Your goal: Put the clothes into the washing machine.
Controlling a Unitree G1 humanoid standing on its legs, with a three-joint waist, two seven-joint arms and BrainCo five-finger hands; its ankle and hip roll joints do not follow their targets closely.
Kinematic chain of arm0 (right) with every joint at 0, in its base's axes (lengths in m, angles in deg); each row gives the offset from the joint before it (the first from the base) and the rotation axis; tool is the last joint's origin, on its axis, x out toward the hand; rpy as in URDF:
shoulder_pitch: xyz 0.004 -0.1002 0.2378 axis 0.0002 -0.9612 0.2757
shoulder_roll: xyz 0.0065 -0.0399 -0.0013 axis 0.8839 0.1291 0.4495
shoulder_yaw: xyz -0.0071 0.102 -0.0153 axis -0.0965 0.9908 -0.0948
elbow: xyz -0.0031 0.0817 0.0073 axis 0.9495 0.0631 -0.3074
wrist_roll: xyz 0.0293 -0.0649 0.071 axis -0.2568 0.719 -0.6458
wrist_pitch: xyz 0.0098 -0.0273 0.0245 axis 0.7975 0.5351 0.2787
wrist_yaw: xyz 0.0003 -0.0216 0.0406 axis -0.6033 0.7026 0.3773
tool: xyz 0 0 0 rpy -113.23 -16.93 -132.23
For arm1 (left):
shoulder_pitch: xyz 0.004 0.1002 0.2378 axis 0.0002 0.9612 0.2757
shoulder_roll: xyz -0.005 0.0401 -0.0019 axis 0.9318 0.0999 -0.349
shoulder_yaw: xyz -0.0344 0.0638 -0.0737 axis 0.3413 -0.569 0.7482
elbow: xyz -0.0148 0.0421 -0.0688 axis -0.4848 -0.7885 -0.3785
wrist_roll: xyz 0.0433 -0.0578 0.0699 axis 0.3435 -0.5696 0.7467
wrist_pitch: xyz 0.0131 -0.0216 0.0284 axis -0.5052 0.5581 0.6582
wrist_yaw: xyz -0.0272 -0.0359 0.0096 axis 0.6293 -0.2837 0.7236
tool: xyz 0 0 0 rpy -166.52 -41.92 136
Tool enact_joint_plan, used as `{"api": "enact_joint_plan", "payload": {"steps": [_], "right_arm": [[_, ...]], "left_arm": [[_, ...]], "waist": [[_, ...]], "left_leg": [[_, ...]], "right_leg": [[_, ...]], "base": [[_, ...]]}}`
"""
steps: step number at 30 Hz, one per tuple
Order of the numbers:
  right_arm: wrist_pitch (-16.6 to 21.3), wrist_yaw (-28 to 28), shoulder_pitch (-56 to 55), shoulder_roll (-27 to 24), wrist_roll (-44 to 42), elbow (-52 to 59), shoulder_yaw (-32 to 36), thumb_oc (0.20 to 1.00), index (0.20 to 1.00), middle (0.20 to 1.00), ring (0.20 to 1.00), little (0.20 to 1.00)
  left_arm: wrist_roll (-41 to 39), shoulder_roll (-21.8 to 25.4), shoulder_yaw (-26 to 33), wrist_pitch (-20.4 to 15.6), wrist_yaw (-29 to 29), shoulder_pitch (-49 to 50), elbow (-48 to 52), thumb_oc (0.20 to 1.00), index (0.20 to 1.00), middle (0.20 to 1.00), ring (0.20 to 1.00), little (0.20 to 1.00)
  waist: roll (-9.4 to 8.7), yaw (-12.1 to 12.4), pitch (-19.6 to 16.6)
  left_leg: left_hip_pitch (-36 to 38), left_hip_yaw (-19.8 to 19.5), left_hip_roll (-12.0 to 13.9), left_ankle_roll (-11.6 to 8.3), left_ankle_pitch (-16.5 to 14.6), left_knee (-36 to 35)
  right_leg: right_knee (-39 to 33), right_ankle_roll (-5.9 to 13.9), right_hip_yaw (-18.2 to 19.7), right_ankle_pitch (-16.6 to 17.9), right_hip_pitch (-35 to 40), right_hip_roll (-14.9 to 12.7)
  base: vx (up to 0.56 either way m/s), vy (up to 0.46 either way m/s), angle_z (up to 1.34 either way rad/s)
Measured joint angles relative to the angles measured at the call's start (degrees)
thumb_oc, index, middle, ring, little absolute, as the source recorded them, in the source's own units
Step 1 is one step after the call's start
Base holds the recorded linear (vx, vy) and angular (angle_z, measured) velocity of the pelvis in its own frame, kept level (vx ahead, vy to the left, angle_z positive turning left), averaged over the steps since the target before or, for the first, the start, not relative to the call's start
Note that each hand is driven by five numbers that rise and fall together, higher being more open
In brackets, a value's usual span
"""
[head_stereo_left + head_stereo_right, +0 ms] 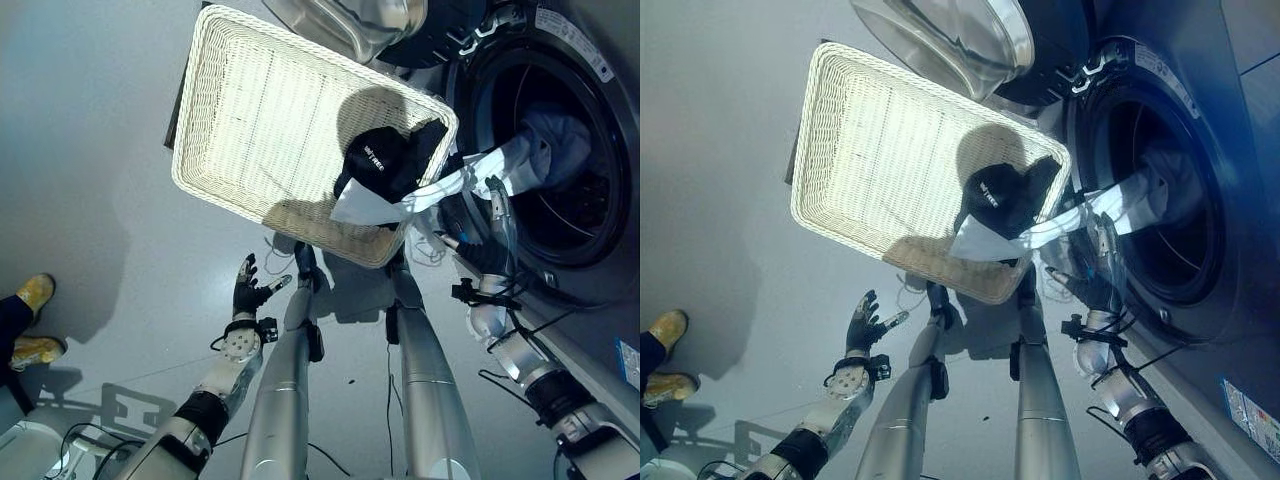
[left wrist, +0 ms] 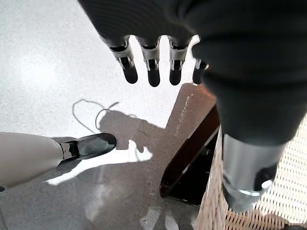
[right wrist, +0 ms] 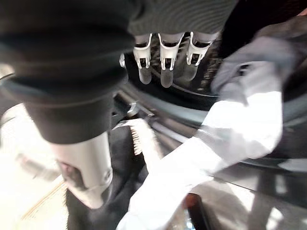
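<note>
Clothing is seen stretched between the wicker basket and the washing machine: a white garment is draped from the basket's corner at 3 o'clock over the drum's rim into the drum, and a black garment is left in that same corner. The right hand is held at the drum's rim beside the white garment with straight fingers, gripping nothing. The left hand is spread wide above the floor at 7 o'clock from the basket.
</note>
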Motion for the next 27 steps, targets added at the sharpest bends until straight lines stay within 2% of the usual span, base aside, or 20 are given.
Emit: {"api": "enact_joint_plan", "payload": {"steps": [2, 7, 13, 16, 20, 27], "right_arm": [[-0.3, -0.5, 1.0, -1.0, 2.3, 0.3, -2.0, 1.000, 1.000, 1.000, 1.000, 1.000], [-4.9, -0.8, 6.2, -1.7, 7.8, 0.8, -6.7, 1.000, 1.000, 1.000, 1.000, 1.000], [-13.7, -1.5, 13.6, -1.9, 11.0, -2.1, -12.8, 1.000, 1.000, 1.000, 1.000, 1.000], [-20.3, -5.0, 18.2, -1.5, 11.4, -7.0, -16.3, 1.000, 1.000, 1.000, 1.000, 1.000], [-25.0, -10.0, 20.6, -0.7, 11.3, -11.6, -18.4, 1.000, 1.000, 1.000, 1.000, 1.000], [-32.2, -18.7, 24.5, 0.1, 7.6, -15.6, -20.2, 1.000, 1.000, 1.000, 1.000, 1.000]], "left_arm": [[0.0, 0.0, 0.1, 0.0, 0.0, 0.0, -0.3, 1.000, 1.000, 1.000, 1.000, 1.000], [0.0, 0.1, 0.7, 0.2, 0.2, 0.0, -2.4, 1.000, 1.000, 1.000, 1.000, 1.000], [0.0, 0.2, 1.1, 0.5, 0.5, -0.8, -5.4, 1.000, 1.000, 1.000, 1.000, 1.000], [0.0, 0.3, 1.0, 0.6, 1.4, -1.7, -7.2, 1.000, 1.000, 1.000, 1.000, 1.000], [0.0, 1.0, 1.0, 0.8, 1.7, -2.2, -7.9, 1.000, 1.000, 1.000, 1.000, 1.000], [0.0, 2.2, 1.0, 2.4, 2.1, -3.4, -7.7, 1.000, 1.000, 1.000, 1.000, 1.000]], "waist": [[-0.08, -0.3, 0.0], [-0.13, 0.5, -0.1], [-0.12, 0.9, -0.1], [-0.11, 2.1, -0.1], [-0.11, 3.9, -0.1], [-0.11, 5.0, -0.1]], "left_leg": [[0.5, -0.2, 0.1, 0.05, 0.1, -0.1], [1.2, -2.0, 0.2, 0.08, 0.3, -0.4], [1.2, -4.6, 0.0, -0.01, 1.6, -1.0], [1.2, -5.9, 0.1, 0.04, 2.6, -1.1], [1.1, -6.4, 0.0, 0.16, 3.1, -1.6], [0.7, -7.9, -0.1, -0.11, 3.9, -2.1]], "right_leg": [[-0.8, 0.23, -0.6, 0.1, 1.1, -0.1], [-1.4, 0.28, -2.5, 0.1, 2.9, -0.2], [-1.5, 0.77, -4.8, -0.4, 4.2, -0.4], [-1.1, 0.56, -6.0, -1.2, 5.3, -0.5], [0.6, 0.72, -6.9, -2.4, 5.3, -0.9], [2.6, 0.83, -7.7, -4.0, 5.0, -1.1]], "base": [[-0.02, 0.040, 0.08], [-0.01, 0.027, 0.13], [-0.01, -0.003, 0.20], [0.00, -0.001, 0.31], [0.01, 0.002, 0.20], [0.01, -0.002, 0.15]]}}
